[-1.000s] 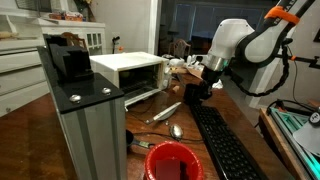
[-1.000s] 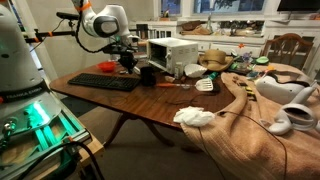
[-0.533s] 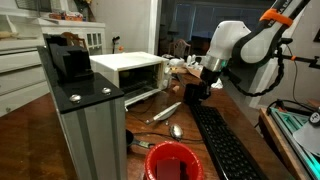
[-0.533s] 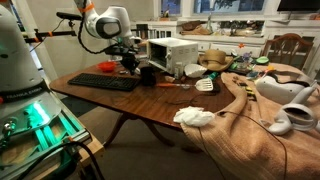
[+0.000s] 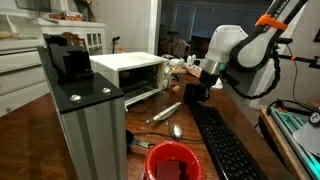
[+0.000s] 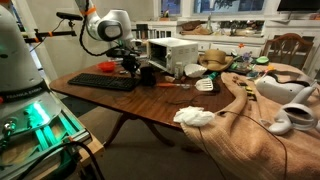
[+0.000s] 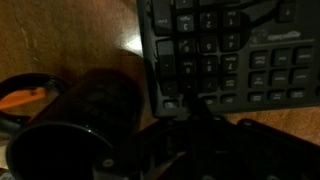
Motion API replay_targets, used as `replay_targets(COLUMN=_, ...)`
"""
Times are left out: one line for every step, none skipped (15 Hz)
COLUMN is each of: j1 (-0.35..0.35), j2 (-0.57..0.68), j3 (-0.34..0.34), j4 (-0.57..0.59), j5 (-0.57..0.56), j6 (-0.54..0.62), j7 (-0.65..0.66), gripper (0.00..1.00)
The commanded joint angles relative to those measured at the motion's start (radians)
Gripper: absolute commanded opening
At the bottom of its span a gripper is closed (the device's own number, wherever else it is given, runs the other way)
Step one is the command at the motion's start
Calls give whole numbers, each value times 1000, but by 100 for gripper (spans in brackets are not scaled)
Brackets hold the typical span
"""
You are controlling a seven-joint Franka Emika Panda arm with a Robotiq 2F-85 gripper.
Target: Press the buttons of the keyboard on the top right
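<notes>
The black keyboard lies flat on the wooden table in both exterior views. In the wrist view its end with rows of square black buttons fills the upper right. My gripper hangs over the keyboard's far end, by a small black cup. In the wrist view the gripper is a dark mass just at the keyboard's edge; its fingers look drawn together, with nothing between them.
A white toaster oven stands behind. Two spoons and a red bowl lie near the keyboard. The black cup shows in the wrist view. A grey post stands in front. Cloth and clutter cover the table's other half.
The arm has shifted slightly; the gripper stays over the keyboard's far end.
</notes>
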Motion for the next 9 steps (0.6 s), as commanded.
replay_targets(j1=-32, j2=38, j3=21, j4=13, j5=-16, j6=29, j7=-22, gripper=0)
replay_targets(j1=-39, j2=42, j3=31, j4=14, j5=-9, j6=31, j7=-33, gripper=0)
replay_targets(j1=-56, j2=44, j3=55, j4=14, j5=14, j6=31, j7=-59, gripper=0)
replay_targets(j1=-69, j2=46, j3=70, j4=14, j5=24, j6=32, j7=-76, gripper=0)
replay_targets(j1=-82, j2=49, j3=87, j4=13, j5=32, j6=33, j7=-92, gripper=0)
replay_targets(j1=-89, j2=52, j3=95, j4=13, j5=30, j6=36, j7=-97, gripper=0)
replay_targets(j1=-99, j2=55, j3=107, j4=14, j5=30, j6=36, j7=-106, gripper=0)
replay_targets(j1=-105, j2=57, j3=112, j4=13, j5=23, j6=41, j7=-110, gripper=0)
replay_targets(j1=-112, j2=58, j3=118, j4=14, j5=22, j6=42, j7=-116, gripper=0)
